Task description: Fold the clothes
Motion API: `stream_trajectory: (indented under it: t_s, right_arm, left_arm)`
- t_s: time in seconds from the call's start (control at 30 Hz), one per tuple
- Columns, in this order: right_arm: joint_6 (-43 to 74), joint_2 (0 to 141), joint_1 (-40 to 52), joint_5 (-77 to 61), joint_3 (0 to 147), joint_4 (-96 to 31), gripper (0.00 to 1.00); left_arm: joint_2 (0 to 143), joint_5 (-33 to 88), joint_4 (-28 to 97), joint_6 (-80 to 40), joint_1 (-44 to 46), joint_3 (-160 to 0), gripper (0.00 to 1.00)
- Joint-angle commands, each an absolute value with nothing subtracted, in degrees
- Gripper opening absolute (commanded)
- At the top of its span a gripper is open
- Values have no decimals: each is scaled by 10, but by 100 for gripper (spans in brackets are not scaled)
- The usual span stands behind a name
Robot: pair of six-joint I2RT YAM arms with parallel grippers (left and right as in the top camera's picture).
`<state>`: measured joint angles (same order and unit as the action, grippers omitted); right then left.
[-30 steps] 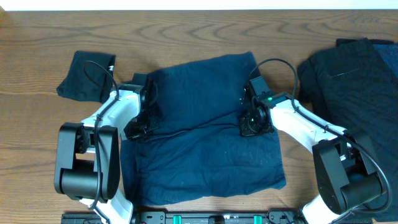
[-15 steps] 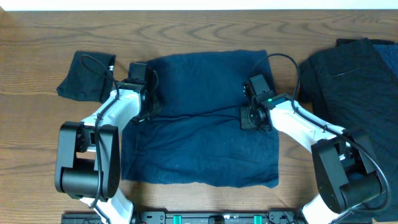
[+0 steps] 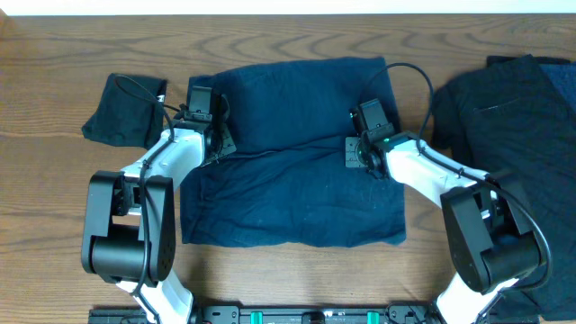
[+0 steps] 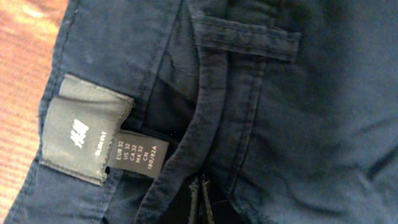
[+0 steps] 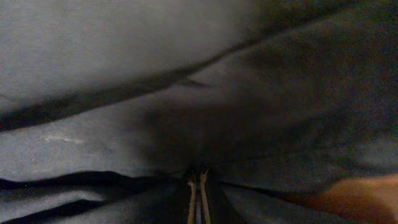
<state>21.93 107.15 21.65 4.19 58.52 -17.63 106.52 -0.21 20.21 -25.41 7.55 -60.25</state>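
While between 2 black garments (image 3: 121, 112), 1 navy garment (image 3: 297, 180)

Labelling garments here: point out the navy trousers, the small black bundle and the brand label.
navy trousers (image 3: 297, 193), overhead view, middle of the lower layer.
small black bundle (image 3: 117, 117), overhead view, its centre.
brand label (image 4: 84, 130), left wrist view, centre of grey patch.

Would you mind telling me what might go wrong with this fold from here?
The left gripper and right gripper each pinch only a thin bit of the navy garment; if either slips, the fold could skew. The folded-over layer's far edge slants, lying farther back on the right, so releasing now may leave it crooked.
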Motion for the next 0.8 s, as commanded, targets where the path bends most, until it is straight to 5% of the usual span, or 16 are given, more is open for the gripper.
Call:
stream_trajectory:
  t_s: [0.0,0.27,0.4,0.5,0.77]
  right_arm:
    - [207,1112,180,57,589,-186,7]
    - [132,1099,133,-67,725,-347,22]
    - [132,1082,118,-67,789,-454,18]
    - [132,1074,106,-65,801,-510,1]
    - [132,1080,90,-58,740,-514,1]
  left_arm:
    - [1097,4,202,-221,76,-596,6]
    - [1033,5,300,-202,76,-657,6]
    - [962,11,364,-218,76,-665,6]
    - [921,11,425,-231,76,-665,6]
    - [922,23,492,-258,76,-624,6]
